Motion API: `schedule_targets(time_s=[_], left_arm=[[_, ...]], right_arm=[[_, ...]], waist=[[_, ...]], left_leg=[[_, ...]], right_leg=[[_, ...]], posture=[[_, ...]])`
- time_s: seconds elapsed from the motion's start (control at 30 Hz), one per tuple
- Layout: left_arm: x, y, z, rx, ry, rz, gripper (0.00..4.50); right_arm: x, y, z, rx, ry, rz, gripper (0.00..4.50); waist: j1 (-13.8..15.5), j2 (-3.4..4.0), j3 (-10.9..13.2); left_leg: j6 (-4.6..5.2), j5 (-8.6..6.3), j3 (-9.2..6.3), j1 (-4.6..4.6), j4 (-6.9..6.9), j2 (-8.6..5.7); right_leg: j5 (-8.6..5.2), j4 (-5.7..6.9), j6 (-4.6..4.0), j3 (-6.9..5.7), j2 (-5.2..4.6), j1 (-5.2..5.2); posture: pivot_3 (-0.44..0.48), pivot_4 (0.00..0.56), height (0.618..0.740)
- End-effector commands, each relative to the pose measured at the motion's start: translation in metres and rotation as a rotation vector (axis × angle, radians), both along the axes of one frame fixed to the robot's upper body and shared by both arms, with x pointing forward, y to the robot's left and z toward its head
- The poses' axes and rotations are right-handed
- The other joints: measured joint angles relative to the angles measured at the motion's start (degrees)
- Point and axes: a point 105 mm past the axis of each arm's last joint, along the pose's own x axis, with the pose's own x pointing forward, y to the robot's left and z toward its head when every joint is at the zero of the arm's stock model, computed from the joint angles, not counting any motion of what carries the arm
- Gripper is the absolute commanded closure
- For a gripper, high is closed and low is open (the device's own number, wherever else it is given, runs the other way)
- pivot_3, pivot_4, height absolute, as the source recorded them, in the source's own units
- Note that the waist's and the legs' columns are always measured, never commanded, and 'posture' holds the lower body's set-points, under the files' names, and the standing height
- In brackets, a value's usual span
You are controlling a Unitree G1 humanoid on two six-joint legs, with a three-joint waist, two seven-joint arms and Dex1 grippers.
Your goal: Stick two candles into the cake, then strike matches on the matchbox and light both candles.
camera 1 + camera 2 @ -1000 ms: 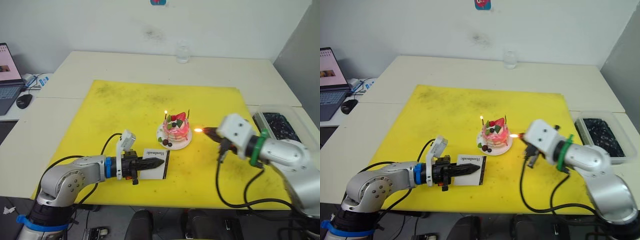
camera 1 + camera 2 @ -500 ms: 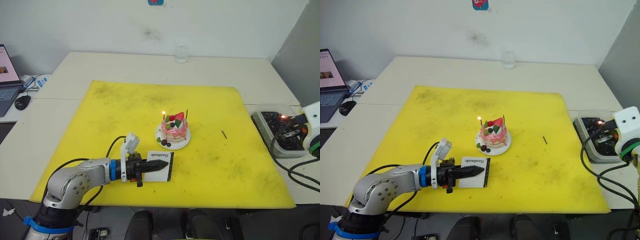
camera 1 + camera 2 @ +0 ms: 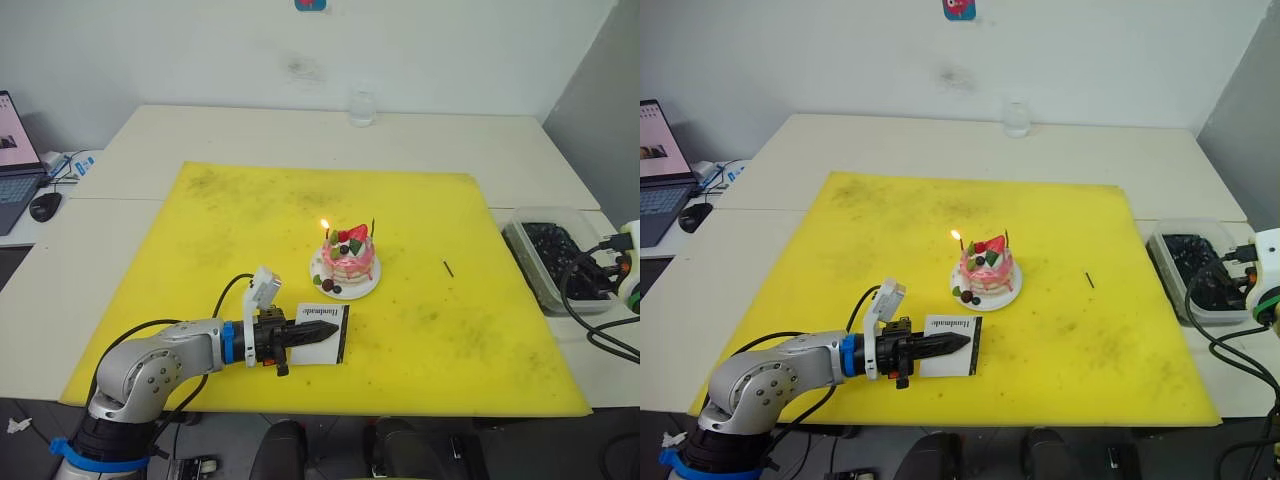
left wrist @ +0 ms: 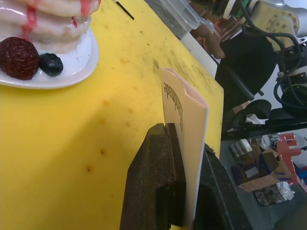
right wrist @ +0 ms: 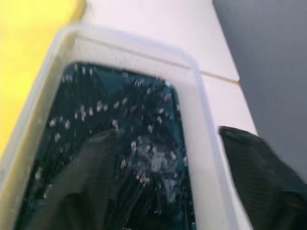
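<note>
Now | left claw (image 3: 318, 332) clamped on matchbox (image 3: 322, 333) near front edge | right claw (image 5: 192, 191) spread over tub (image 5: 204, 143) | one candle (image 3: 325, 231) lit on cake (image 3: 347, 262)

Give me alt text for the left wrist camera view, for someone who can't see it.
The left gripper is shut on the edge of a white matchbox printed "Handmade", held upright over a yellow mat. Beyond it sits the white plate with the pink cake and two berries.
</note>
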Motion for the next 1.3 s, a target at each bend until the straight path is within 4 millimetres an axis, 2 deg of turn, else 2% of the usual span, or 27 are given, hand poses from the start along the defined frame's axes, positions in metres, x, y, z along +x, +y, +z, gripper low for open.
schedule_targets(time_s=[0.03,0.13,0.2,0.27,0.37,0.5,0.67,0.93,1.07,1.3], left_arm=[[0.0,0.001,0.008,-0.008,-0.046,0.001,4.5],[0.0,0.002,0.008,-0.006,-0.046,0.002,4.5],[-0.001,0.003,0.008,-0.004,-0.047,0.0,4.5],[0.0,0.003,0.009,-0.002,-0.049,0.0,4.5],[0.0,0.003,0.011,-0.002,-0.054,0.003,4.5],[0.0,0.003,0.012,0.0,-0.058,0.004,4.5],[0.0,0.004,0.013,0.006,-0.064,0.007,4.5],[0.0,0.006,0.013,0.012,-0.063,0.012,4.5],[0.0,0.005,0.012,0.012,-0.061,0.012,4.5],[0.001,0.005,0.01,0.013,-0.059,0.011,4.5]], right_arm=[[-0.007,0.041,0.034,-0.024,-0.12,0.204,0.05],[-0.016,0.087,0.035,0.035,-0.128,0.409,0.05],[-0.021,0.12,0.02,0.089,-0.101,0.532,0.05],[-0.023,0.137,0.012,0.12,-0.101,0.584,0.05],[-0.014,0.153,-0.006,0.144,-0.121,0.594,0.05],[0.005,0.162,-0.025,0.151,-0.146,0.563,0.05],[0.025,0.158,-0.05,0.208,-0.116,0.486,0.05],[0.03,0.156,-0.076,0.231,-0.043,0.425,0.05],[0.03,0.16,-0.08,0.237,-0.015,0.422,0.93],[0.03,0.166,-0.085,0.25,0.034,0.407,3.4]], waist=[[0.0,0.01,0.0],[-0.19,0.03,-0.01],[-0.18,0.02,-0.02],[-0.13,0.01,-0.02],[-0.16,0.03,-0.01],[-0.15,0.02,-0.01],[-0.07,0.03,-0.01],[-0.04,0.03,-0.01],[-0.04,0.03,-0.01],[-0.04,0.03,-0.02]], left_leg=[[0.0,0.0,0.0,0.01,0.0,0.01],[0.0,0.0,-0.01,0.02,-0.01,0.03],[-0.01,0.0,-0.03,0.04,-0.01,0.05],[-0.01,0.0,-0.11,0.05,-0.01,0.07],[0.0,0.0,-0.06,0.05,0.0,0.08],[0.01,0.0,0.02,0.02,0.04,0.0],[0.01,0.01,-0.02,0.02,0.02,0.02],[0.01,0.01,-0.01,0.02,-0.02,0.05],[0.01,0.01,-0.03,0.05,0.0,0.05],[0.02,0.01,-0.02,0.06,0.02,0.05]], right_leg=[[0.0,0.0,0.0,0.0,0.0,0.0],[0.01,0.01,0.01,0.01,0.0,0.0],[0.01,0.01,0.02,-0.02,0.0,0.02],[0.01,0.0,0.02,-0.1,0.0,0.06],[0.01,0.01,0.02,-0.02,-0.07,0.04],[0.04,-0.02,0.06,0.03,-0.08,0.03],[0.04,-0.01,0.06,0.01,-0.06,0.02],[0.02,0.0,0.03,0.02,-0.06,0.0],[0.04,0.02,0.05,0.01,-0.06,0.03],[0.05,0.03,0.07,0.02,-0.06,0.05]], posture=[[0.0,0.15,0.74],[0.0,0.15,0.74],[0.0,0.15,0.74],[0.0,0.15,0.74],[0.0,0.15,0.74],[0.0,0.15,0.74],[0.0,0.15,0.74],[0.0,0.15,0.74],[0.0,0.15,0.74],[0.0,0.15,0.74]])
